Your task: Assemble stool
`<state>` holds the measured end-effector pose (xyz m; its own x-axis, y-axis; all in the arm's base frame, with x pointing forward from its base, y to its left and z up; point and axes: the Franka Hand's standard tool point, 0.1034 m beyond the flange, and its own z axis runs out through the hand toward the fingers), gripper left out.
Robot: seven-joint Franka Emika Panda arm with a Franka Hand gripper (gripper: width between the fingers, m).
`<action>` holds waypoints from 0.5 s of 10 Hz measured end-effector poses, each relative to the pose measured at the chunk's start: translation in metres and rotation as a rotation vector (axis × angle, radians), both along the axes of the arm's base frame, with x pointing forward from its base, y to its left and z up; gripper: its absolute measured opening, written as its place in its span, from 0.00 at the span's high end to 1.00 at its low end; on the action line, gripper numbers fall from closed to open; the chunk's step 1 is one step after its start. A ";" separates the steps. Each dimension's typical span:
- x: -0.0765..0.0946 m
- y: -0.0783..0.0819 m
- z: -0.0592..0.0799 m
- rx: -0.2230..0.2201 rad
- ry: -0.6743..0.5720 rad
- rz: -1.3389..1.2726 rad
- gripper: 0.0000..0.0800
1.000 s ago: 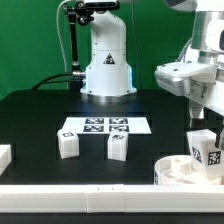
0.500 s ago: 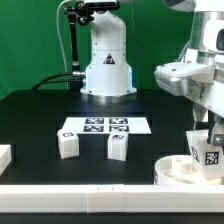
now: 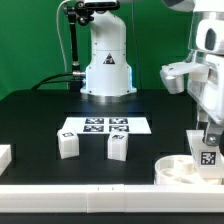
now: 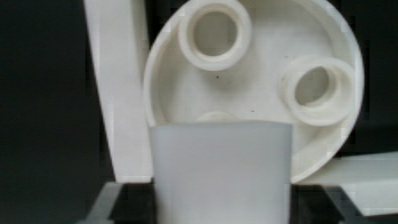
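Stool, held part: the held leg block (image 3: 207,152) (image 4: 217,165) is a short, stubby white piece. The exterior view shows a black-and-white square tag on its face. It hangs upright.

Stool, seat: the seat (image 3: 178,169) (image 4: 231,95) is a thick round white disc lying flat on the table (image 3: 40,120). The wrist view shows two raised ring sockets on it, one socket (image 4: 217,32) near the rim and another socket (image 4: 322,92) beside it.

Position relative to the pincer: the pincer (image 3: 208,133) (image 4: 217,205) is closed on the held leg block, a finger against each side. The block extends straight down from the fingertips. The seat lies directly below the pincer, and the block's lower end is over the disc. Whether block and disc touch cannot be told.

Surroundings: a second leg block (image 3: 118,146) and a third leg block (image 3: 67,146), both tagged, stand on the table well apart from the pincer, toward the exterior view's left. The marker board (image 3: 105,127) lies just behind them. A plain white block (image 3: 3,157) sits furthest from the pincer, at the exterior view's left edge. In the wrist view a white strip (image 4: 112,90) runs beside the seat's rim. The held block hides the near part of the seat from the wrist camera.
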<state>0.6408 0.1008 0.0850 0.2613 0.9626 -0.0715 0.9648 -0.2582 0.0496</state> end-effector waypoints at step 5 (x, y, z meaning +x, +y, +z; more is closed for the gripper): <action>-0.004 0.004 -0.001 0.021 -0.031 -0.589 0.58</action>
